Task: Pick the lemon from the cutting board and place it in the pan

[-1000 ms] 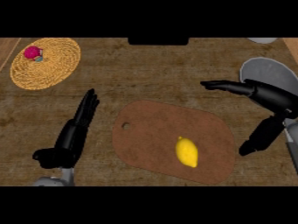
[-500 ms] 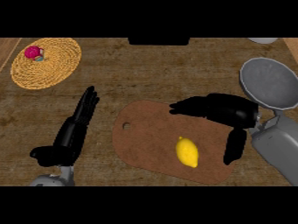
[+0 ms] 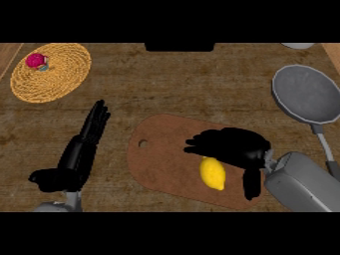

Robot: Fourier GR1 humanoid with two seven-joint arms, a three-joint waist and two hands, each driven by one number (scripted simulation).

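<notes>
Right forearm (image 3: pixel 308 184): grey, enters from the lower right corner of the frame and angles up and to the left.
Left hand (image 3: pixel 77 154): lower left of the frame, on the bare counter to the left of the cutting board; fingers straight and together, pointing toward the upper right, holding nothing.
Lemon (image 3: pixel 213 173): yellow, lies on the cutting board in the lower centre of the frame, long axis roughly vertical; its upper end sits at the lower edge of the right hand.
Right hand (image 3: pixel 228 145): above the cutting board, right of centre; fingers bent and pointing left, thumb hanging down along the right side of the lemon; whether any finger touches the lemon cannot be determined.
Cutting board (image 3: pixel 161 159): brown, rounded, with a small hole near its left edge; lies flat in the centre of the frame.
Counter (image 3: pixel 180 84): dark wood grain, covers most of the frame.
Pan (image 3: pixel 308 92): grey, round, upper right of the frame; handle runs down toward the right forearm; well apart from the lemon.
Woven mat (image 3: pixel 58 74): yellow, round, upper left of the frame.
Red object (image 3: pixel 36 61): small, rests on the upper left part of the woven mat.
</notes>
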